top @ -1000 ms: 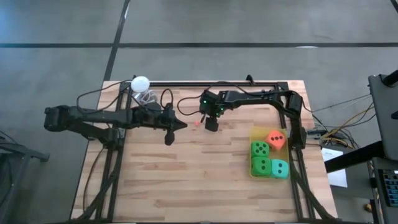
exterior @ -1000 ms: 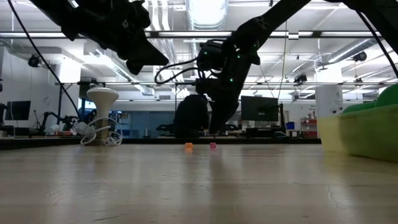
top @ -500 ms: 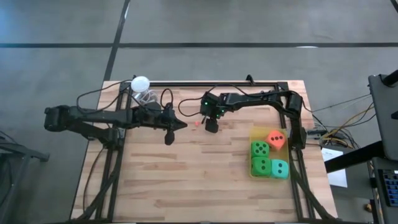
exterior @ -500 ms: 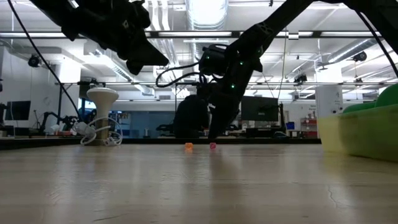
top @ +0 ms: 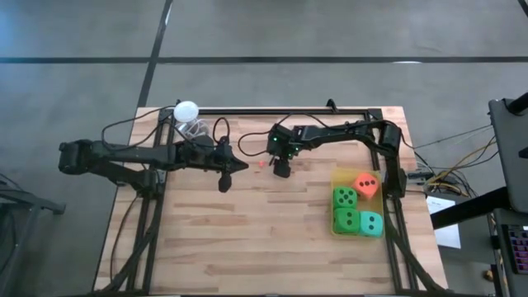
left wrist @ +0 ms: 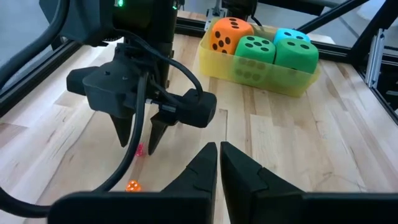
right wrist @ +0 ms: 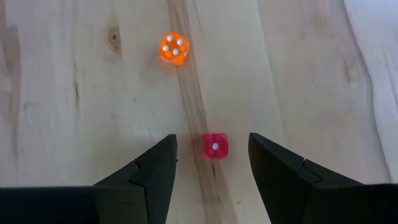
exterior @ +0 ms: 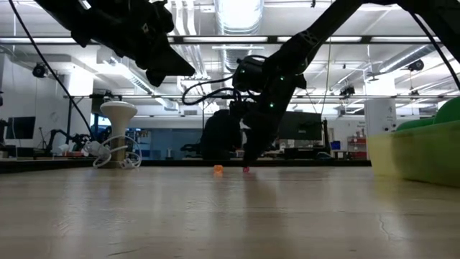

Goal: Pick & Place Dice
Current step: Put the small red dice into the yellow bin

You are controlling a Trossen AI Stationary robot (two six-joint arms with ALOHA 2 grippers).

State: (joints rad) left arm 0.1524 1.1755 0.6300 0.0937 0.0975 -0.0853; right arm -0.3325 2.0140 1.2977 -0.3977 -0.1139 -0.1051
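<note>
- Dice: four big soft cubes already sit in the yellow tray (top: 337, 176) on the right side of the surface (top: 247, 239): two green dice (top: 345, 198), teal die (top: 372, 223), orange-red die (top: 366, 185). That part looks done.
- Two tiny translucent dice lie loose on the bare surface mid-table: small red die (right wrist: 215, 145) and small orange die (right wrist: 173, 48), near each other, not touching.
- Right gripper (right wrist: 211, 171) hangs over the small red die, jaws spread, die between the fingers; nothing pinched yet. Contact with the wood can't be told.
- Left gripper (left wrist: 219, 163) hovers just beside, fingers pressed together, empty, waiting.
- Judged left: grip the small red die, carry it to the tray presumably, then the small orange die.
- White device on a stand at the far left corner, untouched.
</note>
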